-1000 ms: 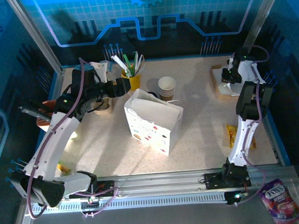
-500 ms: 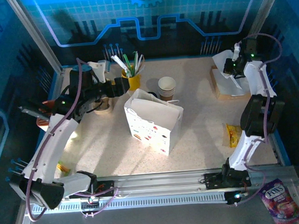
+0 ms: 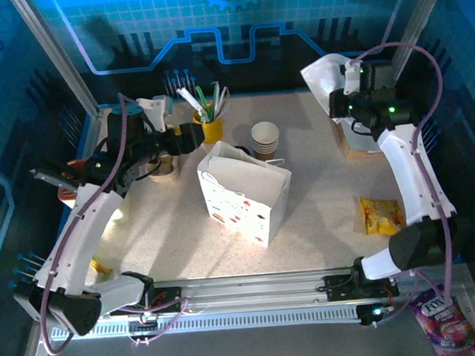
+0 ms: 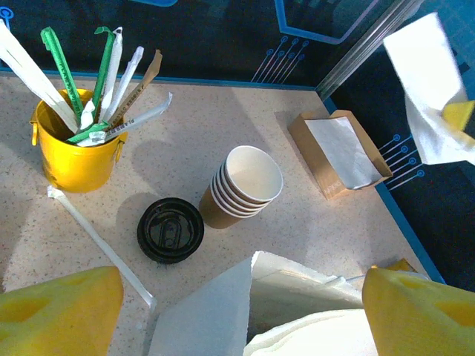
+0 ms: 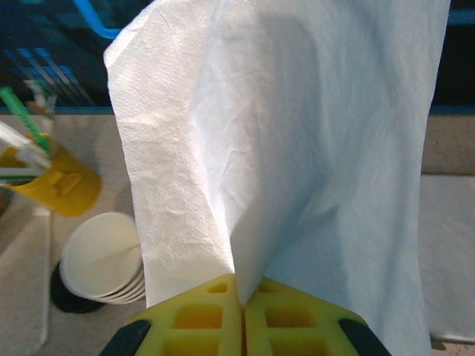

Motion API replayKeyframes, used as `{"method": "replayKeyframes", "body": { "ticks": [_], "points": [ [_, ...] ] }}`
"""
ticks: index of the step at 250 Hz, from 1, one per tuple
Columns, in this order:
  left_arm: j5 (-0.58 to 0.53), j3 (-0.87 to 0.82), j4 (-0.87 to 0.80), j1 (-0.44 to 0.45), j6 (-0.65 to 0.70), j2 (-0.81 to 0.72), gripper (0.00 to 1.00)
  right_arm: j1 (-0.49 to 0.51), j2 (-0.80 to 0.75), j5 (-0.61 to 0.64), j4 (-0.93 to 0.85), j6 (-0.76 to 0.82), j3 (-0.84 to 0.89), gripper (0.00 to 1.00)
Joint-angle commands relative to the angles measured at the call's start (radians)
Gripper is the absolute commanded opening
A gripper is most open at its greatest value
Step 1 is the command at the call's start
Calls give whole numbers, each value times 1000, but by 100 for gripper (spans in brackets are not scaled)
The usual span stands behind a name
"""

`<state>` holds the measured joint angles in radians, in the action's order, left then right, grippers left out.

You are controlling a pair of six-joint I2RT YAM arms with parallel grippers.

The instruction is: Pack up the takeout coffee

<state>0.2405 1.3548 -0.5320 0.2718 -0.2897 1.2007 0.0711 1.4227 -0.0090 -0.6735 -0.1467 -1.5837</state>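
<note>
A stack of lidless coffee cups [image 4: 170, 230] stood on the worktop [image 3: 319, 180] just behind the paper bag [image 3: 243, 195], not yet packed. The left gripper [image 4: 241, 311] hung spread above them. The right gripper [image 5: 241, 293] pinched a napkin [image 5: 282, 148] aloft. Most packing seemed left.

Top external: high behind the near edge, looking down over the whole speckled beige tabletop [image 3: 320, 188]. Left wrist: near, angled down rearward. Right wrist: close against a white paper napkin [image 5: 282, 148], facing rear-left. All three share the stack of lidless brown-and-cream paper cups [image 3: 265, 138].
</note>
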Motion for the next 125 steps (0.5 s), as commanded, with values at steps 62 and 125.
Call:
{"method": "replayKeyframes", "body": {
  "ticks": [62,125],
  "points": [
    [59,2,53,-9,-72,-8,85,285,-143,157,-150,78,-102,9],
    [39,8,32,-8,-94,-6,85,580,-184,301,-195,130,-111,9]
  ]
}}
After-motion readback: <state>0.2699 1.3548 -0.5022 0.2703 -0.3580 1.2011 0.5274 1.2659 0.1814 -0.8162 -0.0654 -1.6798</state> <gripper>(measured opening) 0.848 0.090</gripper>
